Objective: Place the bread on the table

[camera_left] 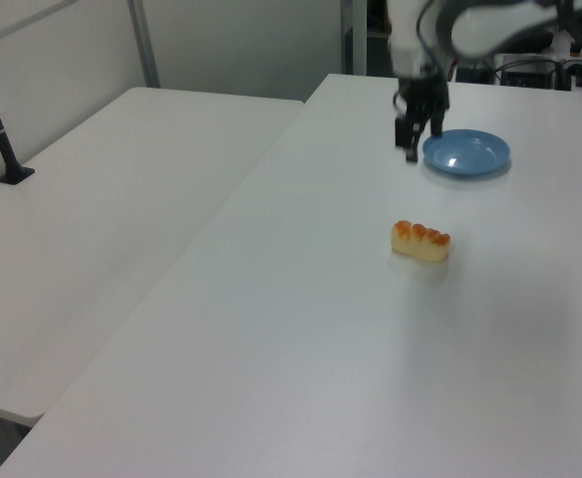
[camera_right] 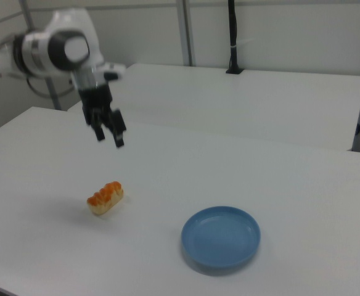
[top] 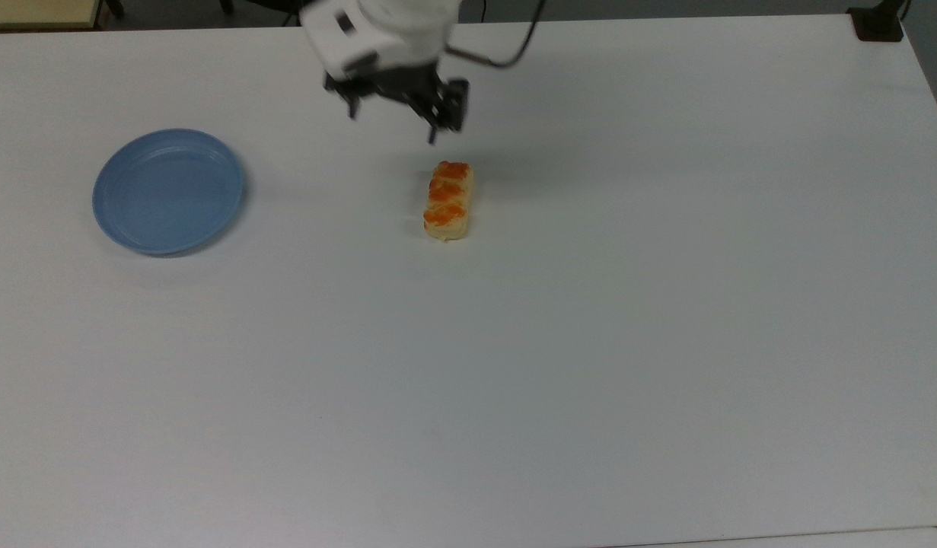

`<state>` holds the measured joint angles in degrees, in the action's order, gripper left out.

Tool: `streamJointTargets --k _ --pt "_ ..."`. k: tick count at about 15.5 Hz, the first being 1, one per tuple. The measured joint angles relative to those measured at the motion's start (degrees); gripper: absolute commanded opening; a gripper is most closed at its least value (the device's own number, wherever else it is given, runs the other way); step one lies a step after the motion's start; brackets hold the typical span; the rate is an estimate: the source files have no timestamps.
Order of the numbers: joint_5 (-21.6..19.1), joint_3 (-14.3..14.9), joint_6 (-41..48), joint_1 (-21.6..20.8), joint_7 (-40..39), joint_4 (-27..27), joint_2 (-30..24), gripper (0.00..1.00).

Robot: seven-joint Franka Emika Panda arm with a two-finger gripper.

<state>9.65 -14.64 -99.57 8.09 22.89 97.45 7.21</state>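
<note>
The bread (top: 447,201) is a pale-yellow oblong bun with three orange-red patches. It lies flat on the white table (top: 590,342), free of any grip; the left view shows the bread (camera_left: 421,241) and the right view shows the bread (camera_right: 105,197) the same way. My gripper (top: 392,122) hangs open in the air above the table, up and to the top view's left of the bun, with nothing between its fingers. The gripper (camera_right: 110,139) stands well clear of the bun in the right view.
A round blue plate (top: 169,190) with nothing on it sits at the top view's left, well apart from the bun; in the left view the plate (camera_left: 465,152) lies just behind the gripper (camera_left: 421,139). A second white table (camera_left: 122,199) adjoins.
</note>
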Motion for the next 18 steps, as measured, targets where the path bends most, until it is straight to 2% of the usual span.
streamJointTargets --k 3,7,9,11,14,18 --pt "-0.98 2.07 7.64 2.42 -4.71 -4.75 -4.85 1.00" --pt "-3.44 9.52 9.94 1.59 -16.96 -5.09 -10.20 1.00" --pt "-4.72 13.88 9.94 -0.24 -22.52 -5.09 -11.23 1.00" --pt "-4.97 16.72 9.49 -1.71 -26.32 -5.06 -11.27 1.00" --pt "-4.97 17.55 7.26 -2.16 -30.96 -5.00 -10.94 1.00" --pt "-4.97 17.59 6.85 -2.58 -32.01 -5.00 -10.87 1.00"
